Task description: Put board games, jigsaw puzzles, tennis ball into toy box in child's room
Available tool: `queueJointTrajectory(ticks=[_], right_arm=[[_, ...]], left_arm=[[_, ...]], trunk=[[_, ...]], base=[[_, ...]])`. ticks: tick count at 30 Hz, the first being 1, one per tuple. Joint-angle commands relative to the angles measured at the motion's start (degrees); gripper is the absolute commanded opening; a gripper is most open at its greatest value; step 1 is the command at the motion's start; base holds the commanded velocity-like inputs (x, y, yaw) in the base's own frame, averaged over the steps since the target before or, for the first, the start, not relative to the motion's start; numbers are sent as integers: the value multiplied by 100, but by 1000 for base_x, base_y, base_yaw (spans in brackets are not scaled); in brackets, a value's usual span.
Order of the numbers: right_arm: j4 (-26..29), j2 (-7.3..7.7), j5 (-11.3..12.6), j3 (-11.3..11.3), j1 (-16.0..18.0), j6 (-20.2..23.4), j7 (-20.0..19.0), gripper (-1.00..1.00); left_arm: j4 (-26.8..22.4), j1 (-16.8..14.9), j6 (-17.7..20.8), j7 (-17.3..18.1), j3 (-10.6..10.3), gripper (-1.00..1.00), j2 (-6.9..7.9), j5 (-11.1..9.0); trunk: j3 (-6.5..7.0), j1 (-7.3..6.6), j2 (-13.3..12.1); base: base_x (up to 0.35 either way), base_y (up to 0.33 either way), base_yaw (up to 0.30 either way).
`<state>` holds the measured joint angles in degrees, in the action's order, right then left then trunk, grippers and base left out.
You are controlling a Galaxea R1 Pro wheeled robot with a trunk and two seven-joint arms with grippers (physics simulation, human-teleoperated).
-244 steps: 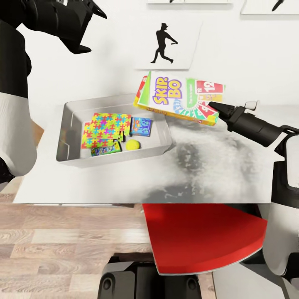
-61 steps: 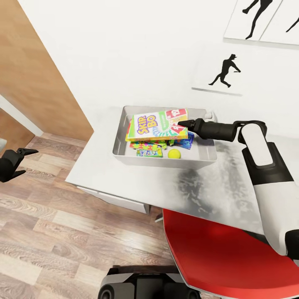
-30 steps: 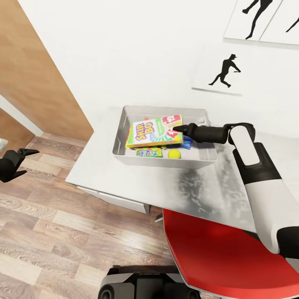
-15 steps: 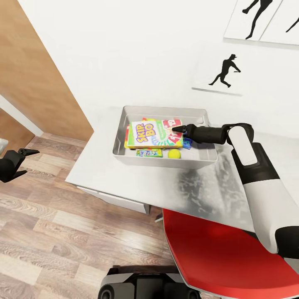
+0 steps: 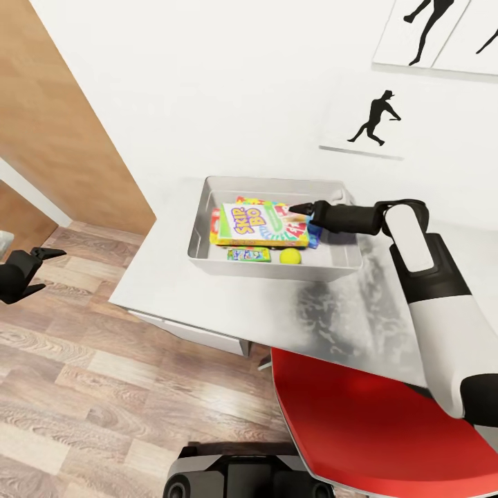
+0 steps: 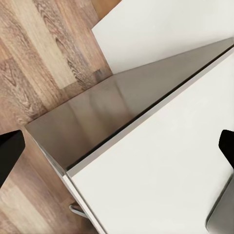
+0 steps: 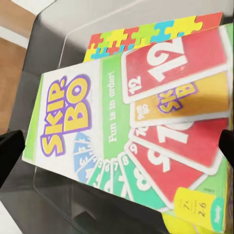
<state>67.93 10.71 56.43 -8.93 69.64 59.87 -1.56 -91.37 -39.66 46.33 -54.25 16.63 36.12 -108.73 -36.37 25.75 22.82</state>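
While the green-edged Skip-Bo board game box (image 5: 261, 224) lies flat inside the light grey plastic toy box (image 5: 207, 263), the right gripper (image 5: 299, 208) is seen just above its far right corner, and its two black fingertips (image 7: 9, 146) are spread apart at the two edges of the right wrist view, with nothing clamped between them. Whether the tips touch the lid cannot be told. Under the game box a multicoloured jigsaw puzzle (image 7: 146, 34) is partly covered, so that only one strip of its interlocking pieces is shown beside the card pictures on the lid. A small yellow-green tennis ball (image 5: 290, 256) is placed near the front wall of the tub, and just beside it a thin green-and-blue board game (image 5: 249, 255) is seen edge-on; a blue board game (image 5: 315, 235) is partly hidden under the right arm. The tub stands on the light grey table (image 5: 277, 311), close to the white wall where black baseball-player silhouette pictures (image 5: 373, 117) are hung. A red chair seat (image 5: 373, 415) is pushed under the near edge of the table. The left gripper (image 5: 28, 266) is held low over the wood-plank floor (image 5: 83, 387), well apart from the table, and its jaws are parted with nothing between them.
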Motion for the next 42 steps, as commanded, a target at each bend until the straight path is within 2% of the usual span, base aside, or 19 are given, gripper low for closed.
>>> queueJointTrajectory(ticks=[1, 13, 17, 21, 22, 25, 27, 35, 38, 42], right_arm=[[21, 11, -19, -7, 21, 13, -17, 100], [485, 60, -19, 18, 156, 13, 7, 100], [949, 117, -5, 61, 112, 13, 17, 100], [1751, 262, 17, 144, -114, 13, 13, 100], [1751, 262, 17, 144, -114, 13, 13, 100], [2100, 399, 33, 211, -329, 13, -17, 100], [2228, 474, 43, 281, -435, 13, -34, 100], [2395, 572, 56, 346, -587, 13, -65, 100], [2417, 585, 58, 340, -608, 13, -110, 100], [2438, 608, 36, 329, -630, 13, -240, 100]], left_arm=[[-3, -6, 16, -59, 4, 100, 0, -52], [-4, 37, 16, -59, -1, 100, -6, -52], [-5, 83, 16, -59, 0, 100, -8, -52], [-10, 175, 16, -55, 4, 100, -8, -52], [-10, 175, 16, -55, 4, 100, -8, -52], [-21, 240, 16, -48, 2, 100, -9, -52], [-34, 309, 19, -20, -1, 100, -9, -55], [-40, 569, 18, 267, -22, 100, -9, -42], [-41, 636, 18, 373, -39, 100, -9, 5], [-45, 708, 17, 533, -101, 100, -19, 259]], trunk=[[-8, 3, 9], [-8, 3, 9], [-8, 3, 9], [-8, 3, 9], [-8, 3, 9], [-8, 3, 9], [-8, 3, 9], [-8, 3, 9], [-8, 3, 9], [-8, 3, 9]], base=[[0, 0, 0], [0, 0, 0], [0, 0, 0], [0, 0, 0], [0, 0, 0], [0, 0, 0], [0, 0, 0], [0, 0, 0], [0, 0, 0], [0, 0, 0]])
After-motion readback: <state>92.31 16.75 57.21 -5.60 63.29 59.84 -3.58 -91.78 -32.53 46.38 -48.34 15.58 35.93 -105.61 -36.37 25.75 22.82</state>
